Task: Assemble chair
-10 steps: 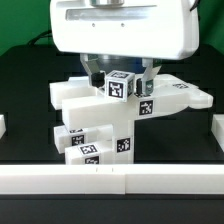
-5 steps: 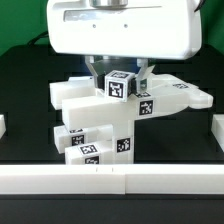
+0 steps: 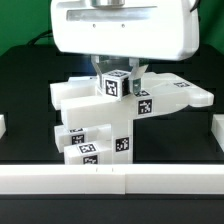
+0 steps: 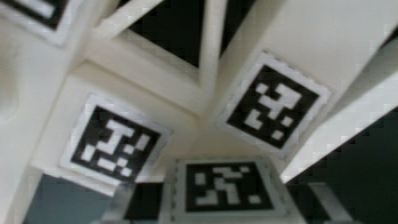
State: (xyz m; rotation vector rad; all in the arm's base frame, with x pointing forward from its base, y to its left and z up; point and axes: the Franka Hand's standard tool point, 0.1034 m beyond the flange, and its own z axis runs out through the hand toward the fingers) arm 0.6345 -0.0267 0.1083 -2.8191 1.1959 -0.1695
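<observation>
The partly built chair (image 3: 92, 112) is a stack of chunky white tagged blocks in the middle of the black table, with a slab (image 3: 185, 95) reaching toward the exterior view's right. A small tagged cube (image 3: 113, 86) sits on top of it. My gripper (image 3: 120, 79) hangs straight down over the cube, one finger on each side, shut on it. In the wrist view the cube's tag (image 4: 222, 187) lies between my fingertips (image 4: 119, 207), with two more tagged faces (image 4: 276, 100) and the frame's bars (image 4: 210, 40) beyond it.
A low white rail (image 3: 110, 178) runs along the table's near edge. Another white wall piece (image 3: 214, 135) stands at the exterior view's right. A small white part (image 3: 2, 126) shows at the left edge.
My fingers have closed in from wide open onto the cube. The cube has turned slightly and shifted toward the exterior view's left.
</observation>
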